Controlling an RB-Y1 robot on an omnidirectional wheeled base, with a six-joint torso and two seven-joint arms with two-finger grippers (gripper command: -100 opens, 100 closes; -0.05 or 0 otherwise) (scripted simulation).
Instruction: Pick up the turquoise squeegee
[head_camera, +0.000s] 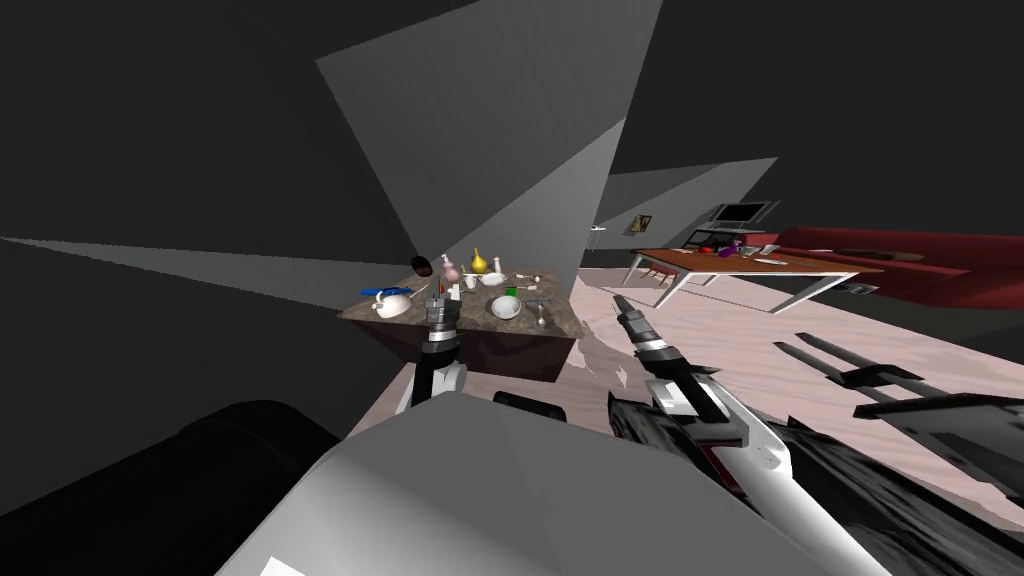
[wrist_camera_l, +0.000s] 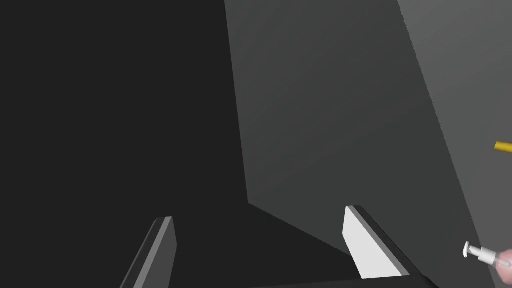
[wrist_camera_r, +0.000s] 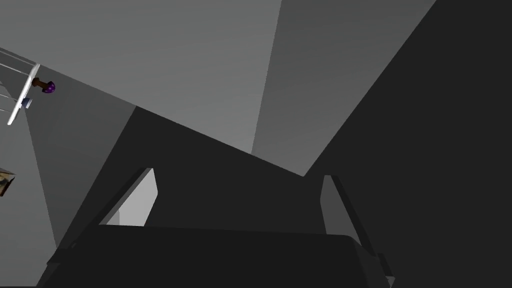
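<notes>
Hovering: left gripper at the table's near edge, jaws wide.
Squeegee: turquoise, on the table's right side, beside a white bowl.
Right gripper: right of table, jaws wide.

Likely home, laid table, red sofa

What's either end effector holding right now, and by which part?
Nothing. The left end effector and right end effector are both open and empty.

A mottled brown counter holds a round white bowl (near its front edge). A white-legged reddish table stands apart
</notes>
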